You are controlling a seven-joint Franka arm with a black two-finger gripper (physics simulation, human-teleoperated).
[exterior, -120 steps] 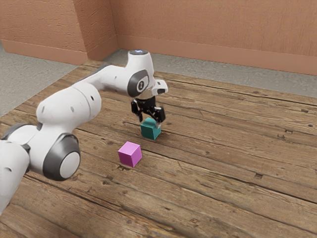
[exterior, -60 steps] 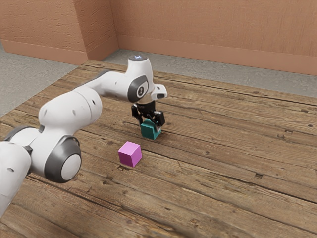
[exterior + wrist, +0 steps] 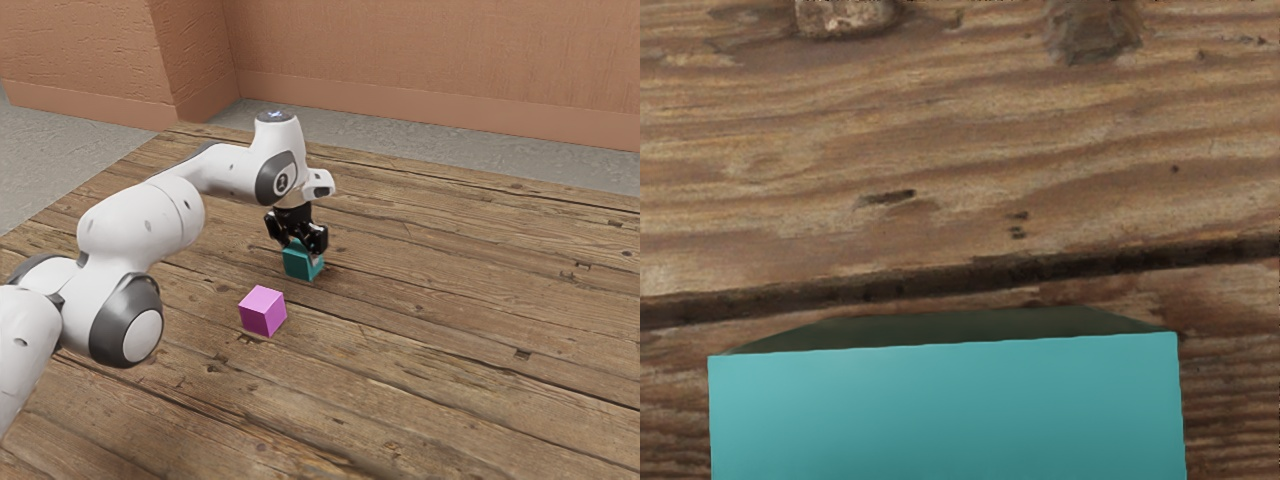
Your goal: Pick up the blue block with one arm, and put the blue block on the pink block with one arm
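Observation:
A teal-blue block point(image 3: 302, 266) sits on the wooden table point(image 3: 450, 300). My gripper point(image 3: 298, 246) has come down over it, with the black fingers point(image 3: 319, 240) straddling its upper part, and has closed on it. In the wrist view the blue block point(image 3: 945, 405) lies large just under the hand. The pink block point(image 3: 262, 310) rests on the table a short way nearer the camera and toward the exterior view's left of the blue one, apart from it.
Bare wooden planks spread out around both blocks. A grey floor point(image 3: 60, 150) and a brick-coloured wall point(image 3: 400, 50) lie beyond the table's far edge.
My hand has dropped lower, from just above the blue block to around its top. Both blocks have stayed where they were.

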